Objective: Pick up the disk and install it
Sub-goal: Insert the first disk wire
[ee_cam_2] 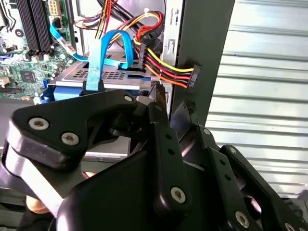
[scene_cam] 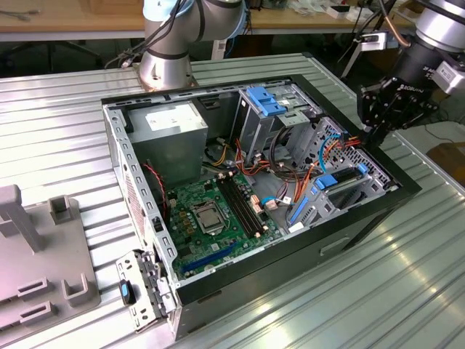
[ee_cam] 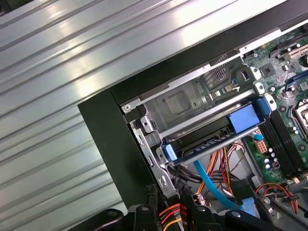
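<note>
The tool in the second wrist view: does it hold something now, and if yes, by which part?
Nothing is seen held by the tool. It hangs at the wall of the computer case, beside the coloured wires; the disk lies in its bay.

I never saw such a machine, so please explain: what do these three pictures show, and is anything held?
This is a robot arm with a black gripper. One camera stands aside and sees the whole scene; two ride near the wrist. On the ribbed metal table lies an open computer case, a grey rack beside it. The disk, with blue rails, sits in a bay at the case's edge, close to the gripper. Whether anything is held, I cannot tell.
</note>
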Motion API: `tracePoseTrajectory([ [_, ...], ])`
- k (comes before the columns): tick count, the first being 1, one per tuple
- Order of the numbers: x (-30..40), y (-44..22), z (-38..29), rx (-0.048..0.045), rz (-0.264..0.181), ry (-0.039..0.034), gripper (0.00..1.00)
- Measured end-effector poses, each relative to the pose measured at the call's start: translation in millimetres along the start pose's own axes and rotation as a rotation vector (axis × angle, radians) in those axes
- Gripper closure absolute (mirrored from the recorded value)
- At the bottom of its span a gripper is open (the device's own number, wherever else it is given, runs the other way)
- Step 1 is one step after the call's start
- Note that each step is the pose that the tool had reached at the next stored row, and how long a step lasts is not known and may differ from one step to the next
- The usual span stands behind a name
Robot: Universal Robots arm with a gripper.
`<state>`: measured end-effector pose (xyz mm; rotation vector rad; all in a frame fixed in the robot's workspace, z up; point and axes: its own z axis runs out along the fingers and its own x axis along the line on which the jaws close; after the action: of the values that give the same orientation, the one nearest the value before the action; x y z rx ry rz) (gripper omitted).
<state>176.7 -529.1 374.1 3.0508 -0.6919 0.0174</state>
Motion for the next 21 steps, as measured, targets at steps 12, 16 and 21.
tracePoseTrajectory([
  [12,0.6,-9.4,1.1,0.0015,-0.111,0.0012,0.67],
  [16,2.2,-10.3,2.2,0.0027,-0.192,0.0020,0.67],
  [21,0.5,-18.6,2.6,0.0029,-0.217,0.0024,0.67],
])
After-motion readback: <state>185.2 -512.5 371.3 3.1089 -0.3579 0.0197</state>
